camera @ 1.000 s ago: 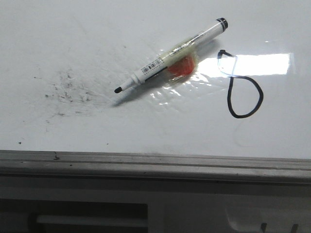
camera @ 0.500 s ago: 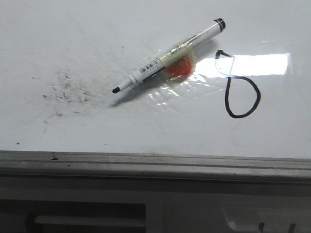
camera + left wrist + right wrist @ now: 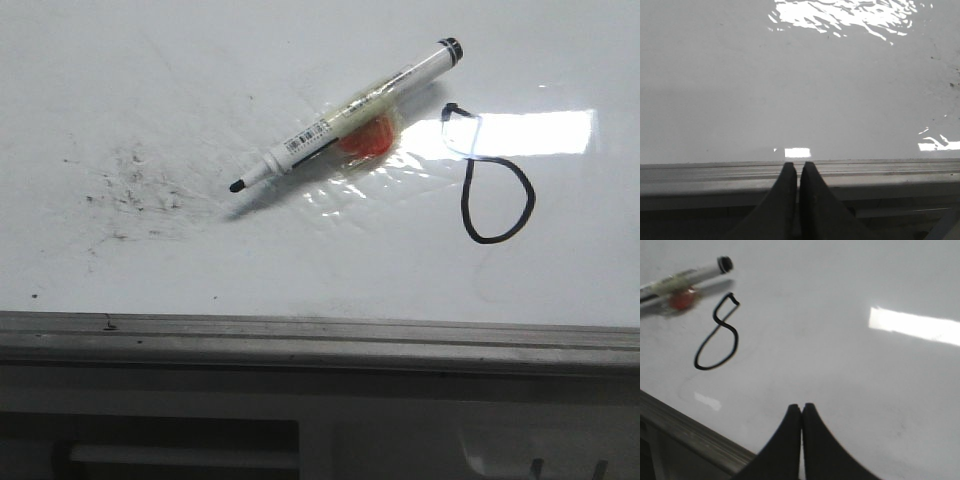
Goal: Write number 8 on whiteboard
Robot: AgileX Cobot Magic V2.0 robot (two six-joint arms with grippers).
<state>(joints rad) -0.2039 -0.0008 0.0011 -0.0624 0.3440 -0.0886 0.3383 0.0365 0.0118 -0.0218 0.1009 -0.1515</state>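
A thin black number 8 [image 3: 492, 170] is drawn on the whiteboard [image 3: 300, 260], right of centre; it also shows in the right wrist view as the number 8 [image 3: 717, 335]. A white marker pen [image 3: 345, 117] with a black cap end and an orange blob taped under it lies loose on the board, just left of the figure, tip pointing left. My right gripper [image 3: 801, 406] is shut and empty, hovering over bare board to the right of the figure. Over the board's near grey rail [image 3: 715, 175], my left gripper [image 3: 798, 165] is shut with nothing in it.
Black smudge specks [image 3: 135, 190] scatter over the board's left part. Bright glare patches [image 3: 530, 132] lie by the figure. The grey metal rail [image 3: 320, 335] runs along the board's near edge, with a lower ledge beneath it.
The pen, the figure and the smudges sit a few pixels further left than a second ago, all by the same amount. Nothing was picked up or let go.
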